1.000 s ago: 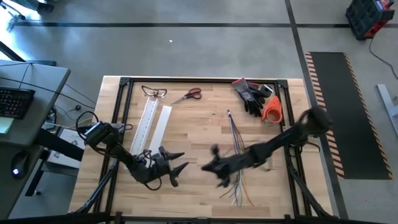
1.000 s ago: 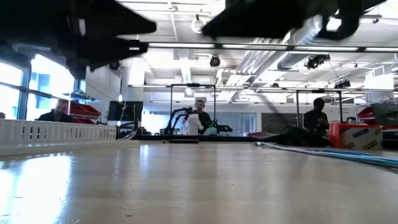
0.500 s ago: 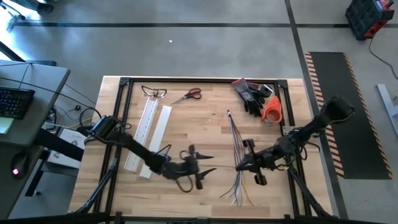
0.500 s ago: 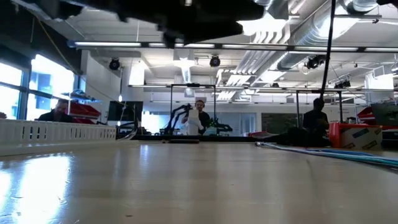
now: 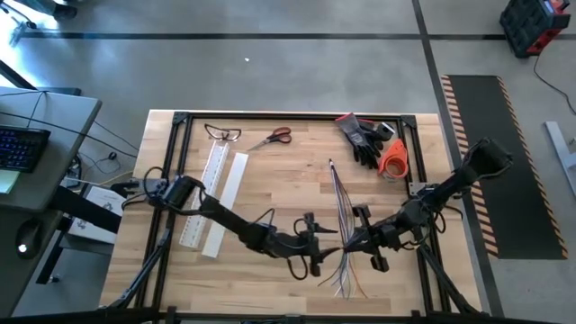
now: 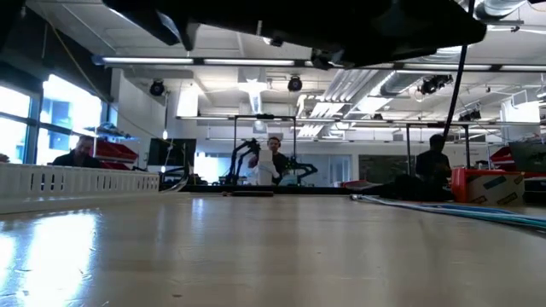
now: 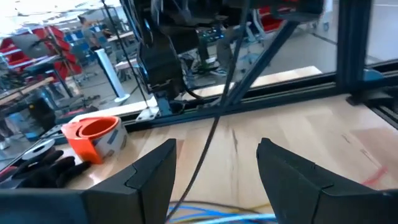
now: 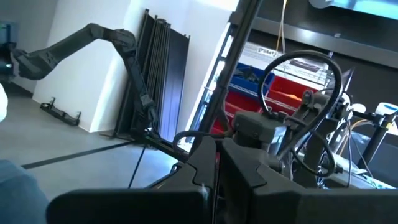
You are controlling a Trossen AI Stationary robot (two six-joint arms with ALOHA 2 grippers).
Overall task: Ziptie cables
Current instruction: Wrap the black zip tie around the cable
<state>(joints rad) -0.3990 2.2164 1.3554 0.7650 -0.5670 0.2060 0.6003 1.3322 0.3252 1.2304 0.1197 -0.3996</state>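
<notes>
Workshop floor surrounds a wooden counter [image 5: 270,180] framed in black bars, with people and other rigs visible far off in the low view. Near the counter's middle, the left gripper [image 5: 317,252] reaches out on a long, low arm, and its fingers [image 7: 152,177] stand apart with nothing between them. Just beside it, on its right, lie the cables [image 5: 340,225], a thin bundle running away from the front edge and fanning out at the near end. In the left wrist view a few blue strands [image 7: 217,217] show just under the fingers; whether they touch them is hard to tell.

The right gripper [image 5: 346,241] sits directly across the cables from the left gripper, high over the bundle, and its fingers [image 8: 205,168] are pressed together. It seems to hold a thin black strand that hangs down toward the wires.

Beyond both grippers, toward the far edge, an orange tape roll [image 5: 393,158] and black gloves [image 5: 364,139] lie near the right corner; the left wrist view sees the same roll [image 7: 93,135] ahead of the open fingers. Farther to the left gripper's left lie scissors [image 5: 273,138], safety glasses [image 5: 223,134] and a white slotted bar [image 5: 214,184] with a plain white strip [image 5: 227,202] just beside it.
</notes>
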